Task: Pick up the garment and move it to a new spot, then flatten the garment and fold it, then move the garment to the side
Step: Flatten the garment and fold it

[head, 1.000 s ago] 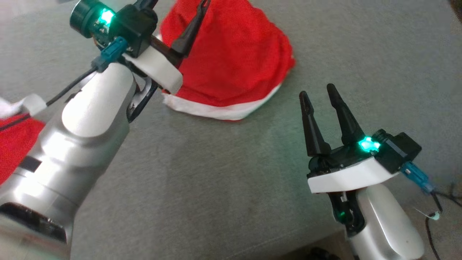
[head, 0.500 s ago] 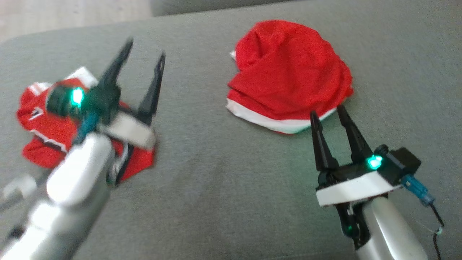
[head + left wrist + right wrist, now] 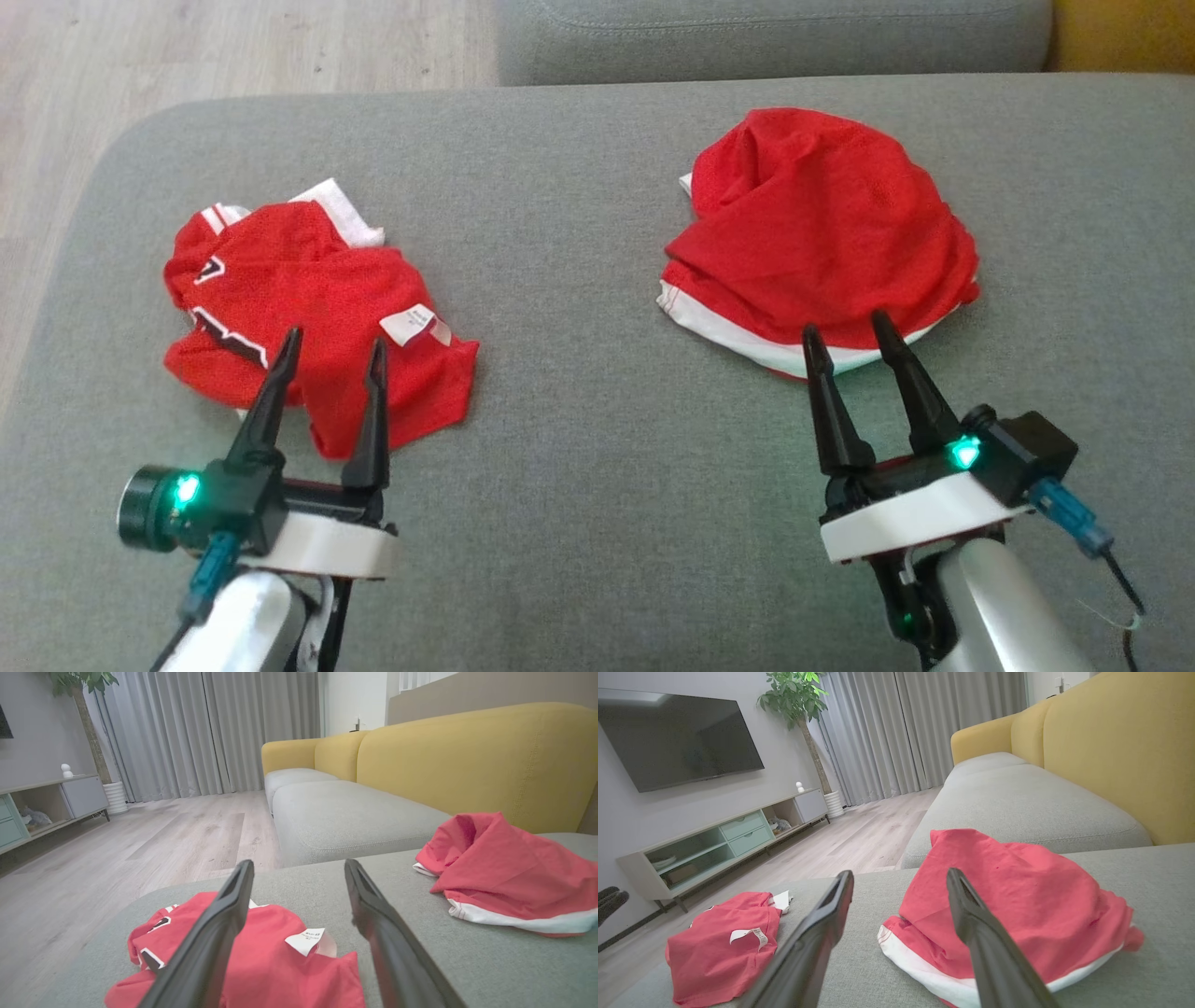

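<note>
In the head view the left end effector (image 3: 335,338) and right end effector (image 3: 844,322) hover wide open and empty above the grey sofa seat (image 3: 579,420), one near the tagged jersey (image 3: 308,280), the other near the white-hemmed garment (image 3: 822,215); pinching a hem should beat grabbing the bunched middle. The left wrist view adds wood floor (image 3: 140,844) and a yellow backrest (image 3: 467,756); the right wrist view, a television (image 3: 677,737) and low cabinet (image 3: 738,833).
</note>
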{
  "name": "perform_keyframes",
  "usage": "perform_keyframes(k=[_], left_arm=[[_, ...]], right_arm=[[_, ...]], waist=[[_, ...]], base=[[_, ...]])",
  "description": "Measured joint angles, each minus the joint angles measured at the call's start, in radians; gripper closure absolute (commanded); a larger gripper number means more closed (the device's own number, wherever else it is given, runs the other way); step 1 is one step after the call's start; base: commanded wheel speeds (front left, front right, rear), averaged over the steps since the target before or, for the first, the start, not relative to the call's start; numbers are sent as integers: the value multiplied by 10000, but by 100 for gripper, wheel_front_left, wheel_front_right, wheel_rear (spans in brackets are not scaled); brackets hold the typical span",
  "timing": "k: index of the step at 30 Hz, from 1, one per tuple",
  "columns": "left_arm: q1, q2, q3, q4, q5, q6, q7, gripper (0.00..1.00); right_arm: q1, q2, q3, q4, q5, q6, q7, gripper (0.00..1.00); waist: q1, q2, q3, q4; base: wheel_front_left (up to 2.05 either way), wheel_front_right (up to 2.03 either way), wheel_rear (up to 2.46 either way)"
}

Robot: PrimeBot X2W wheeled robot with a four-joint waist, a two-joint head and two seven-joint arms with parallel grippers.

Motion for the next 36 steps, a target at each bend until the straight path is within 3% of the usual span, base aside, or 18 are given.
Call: perform_keyframes(k=[8, 14, 20, 27, 34, 35, 36], left_arm=[[93, -583, 387, -86, 535, -293, 0, 0], [84, -1158, 420, 190, 794, -744, 0, 0], [37, -1287, 405, 591, 1076, -1120, 0, 0], [-381, -1753, 539, 802, 1335, -1507, 0, 0], [-428, -2171, 840, 940, 1572, -1774, 0, 0], [-428, -2236, 878, 943, 1613, -1797, 0, 0], [-428, -2280, 957, 961, 1653, -1856, 0, 0]], right_arm=[[-41, -2, -155, 224, -596, 0, -2, 0], [-736, 0, 121, 1701, -1490, 0, 27, 0], [-2160, -8, 253, 2821, -2171, 0, 648, 0], [-3345, -40, -522, 4765, -2859, 0, 1726, 0], [-4146, -61, -1112, 5944, -3233, 0, 1987, 0], [-4247, -59, -1172, 6057, -3233, 0, 2004, 5], [-4349, -59, -1189, 6180, -3223, 0, 2046, 61]], waist=[[1, 0, 188, 302], [2, 0, 434, 813], [2, 0, 735, 1340], [3, 0, 1222, 2149], [2, 0, 1570, 2699], [2, 0, 1587, 2736], [2, 0, 1592, 2758]], base=[[0, 0, 0], [0, 0, 0], [0, 0, 0], [0, 0, 0], [0, 0, 0], [0, 0, 0], [0, 0, 0]])
